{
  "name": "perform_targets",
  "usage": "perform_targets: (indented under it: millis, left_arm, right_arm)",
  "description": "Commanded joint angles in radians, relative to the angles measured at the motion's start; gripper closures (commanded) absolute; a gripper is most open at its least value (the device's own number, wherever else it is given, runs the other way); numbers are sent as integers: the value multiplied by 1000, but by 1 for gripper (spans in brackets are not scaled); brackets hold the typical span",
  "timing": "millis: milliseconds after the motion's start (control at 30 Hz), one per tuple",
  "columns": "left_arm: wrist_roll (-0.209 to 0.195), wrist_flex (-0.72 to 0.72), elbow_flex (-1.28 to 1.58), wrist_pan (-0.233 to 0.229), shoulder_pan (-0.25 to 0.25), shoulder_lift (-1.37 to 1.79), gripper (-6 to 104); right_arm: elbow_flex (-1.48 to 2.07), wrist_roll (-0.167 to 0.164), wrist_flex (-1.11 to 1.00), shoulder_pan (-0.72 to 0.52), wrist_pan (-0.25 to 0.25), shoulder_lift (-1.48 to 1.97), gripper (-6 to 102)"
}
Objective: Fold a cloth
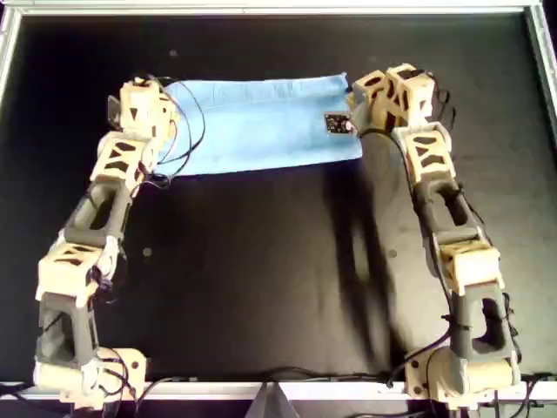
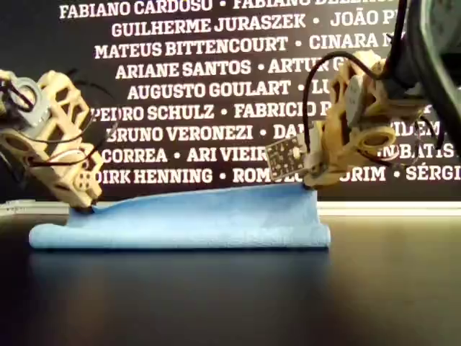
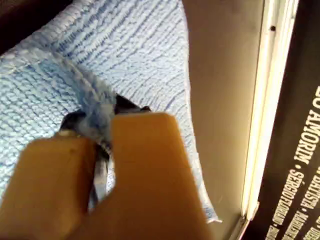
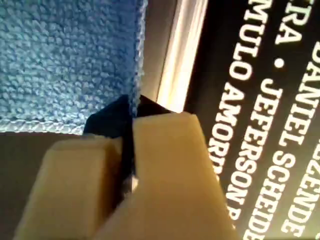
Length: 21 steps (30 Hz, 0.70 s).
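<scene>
While the cloth (image 1: 261, 126) lies folded on the desk (image 1: 261, 279), the left claw (image 3: 102, 122) pinches its edge. The right claw (image 4: 131, 117) is clamped on another edge.

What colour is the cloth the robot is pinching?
Light blue, with a ribbed weave; the cloth shows best in the left wrist view.

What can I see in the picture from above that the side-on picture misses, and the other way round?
Only the overhead view shows both whole arms reaching up from the near edge of the black table, and the cloth's rectangular outline. Only the exterior view shows the wall of white names, and that the cloth lies doubled, its fold at the front. Both show the left claw and the right claw at the cloth's two ends.
</scene>
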Motion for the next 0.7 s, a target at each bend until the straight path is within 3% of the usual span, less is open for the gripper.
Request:
perform_targets:
  millis: [0,167,300,600,667]
  left_arm:
    - [8,-23,-77,8,20,34,81]
    - [8,-21,-75,-11,20,41,51]
    - [8,-20,-74,-14,21,52,37]
    - [8,8,25,-15,49,275,33]
    - [8,6,71,-14,49,328,33]
  right_arm:
    - [-91,-3,-43,-14,2,23,87]
    - [-91,-3,-43,-17,3,18,58]
    - [-77,5,-41,-17,3,46,42]
    - [-15,12,66,-48,-14,224,38]
    - [8,2,103,-52,-14,284,38]
